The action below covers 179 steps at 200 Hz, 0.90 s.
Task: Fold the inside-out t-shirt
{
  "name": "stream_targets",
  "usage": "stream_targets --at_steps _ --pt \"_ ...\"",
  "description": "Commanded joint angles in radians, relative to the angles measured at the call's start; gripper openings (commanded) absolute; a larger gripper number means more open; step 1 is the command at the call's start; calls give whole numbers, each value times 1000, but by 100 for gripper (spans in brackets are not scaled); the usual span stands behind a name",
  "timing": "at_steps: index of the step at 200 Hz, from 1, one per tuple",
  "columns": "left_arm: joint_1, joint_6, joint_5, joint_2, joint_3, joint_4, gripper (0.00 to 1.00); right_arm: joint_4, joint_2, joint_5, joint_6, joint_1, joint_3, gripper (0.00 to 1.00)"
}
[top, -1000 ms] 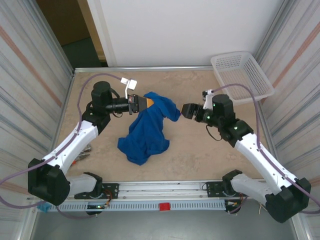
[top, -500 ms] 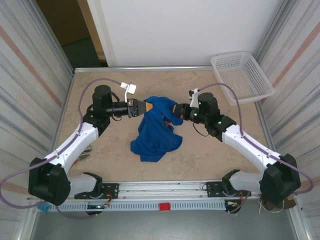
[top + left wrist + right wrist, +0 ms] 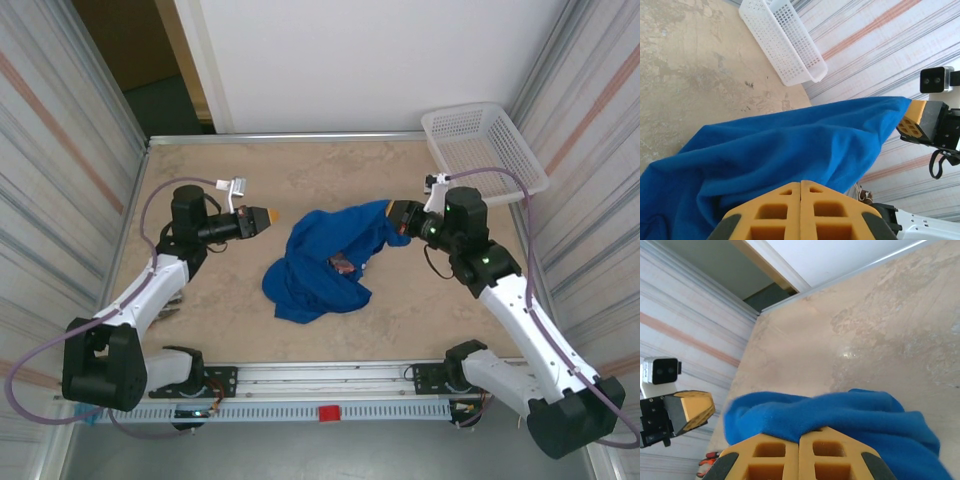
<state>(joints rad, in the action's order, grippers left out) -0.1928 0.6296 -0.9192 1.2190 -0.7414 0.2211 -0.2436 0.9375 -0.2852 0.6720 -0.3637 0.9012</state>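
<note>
Cloth of the inside-out t-shirt [image 3: 305, 270] sits bunched at the middle of the tabletop, its right end held up by the right gripper [image 3: 397, 214], which is clamped on it. The left gripper [image 3: 268, 215] hovers pressed together and empty, just beside the shirt's left side.

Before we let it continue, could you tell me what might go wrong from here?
The right end effector grips the t-shirt by one edge alone, so pulling may drag the bunched cloth instead of spreading it. The left end effector is shut on nothing, apart from the t-shirt; approaching like that, it would likely push cloth rather than grasp it.
</note>
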Motion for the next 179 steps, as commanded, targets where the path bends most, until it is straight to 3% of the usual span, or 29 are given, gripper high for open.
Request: stream_targets --at_steps 1,30,53,73,81,90,105,126,166,179 --pt "-17 -21 43 -51 -33 -15 0 -32 -34 -6 -38 9 70 0" --pt "-26 21 97 -122 -96 -27 0 -80 -36 -61 -71 9 224 0" --pt "-67 -23 140 -146 -222 -142 0 -106 -7 -101 -77 7 363 0" --pt "-203 -165 272 -161 -301 -292 45 -118 27 -121 -78 6 455 0" --pt "-285 -218 361 -162 -301 -323 55 -118 41 -129 -80 5 483 0" --pt "-372 -256 452 -159 -279 -324 61 -118 46 -138 -84 4 509 0" --pt "-491 -279 579 -130 -218 -265 65 -121 95 -149 -88 3 542 0" --pt "-581 -293 682 -39 -181 -179 70 -124 117 -158 -91 -1 561 0" --pt "-612 -275 592 171 -259 -47 71 -137 124 -155 -97 -5 555 0" --pt "-615 -275 533 224 -295 -26 60 -144 124 -148 -105 -4 555 0"
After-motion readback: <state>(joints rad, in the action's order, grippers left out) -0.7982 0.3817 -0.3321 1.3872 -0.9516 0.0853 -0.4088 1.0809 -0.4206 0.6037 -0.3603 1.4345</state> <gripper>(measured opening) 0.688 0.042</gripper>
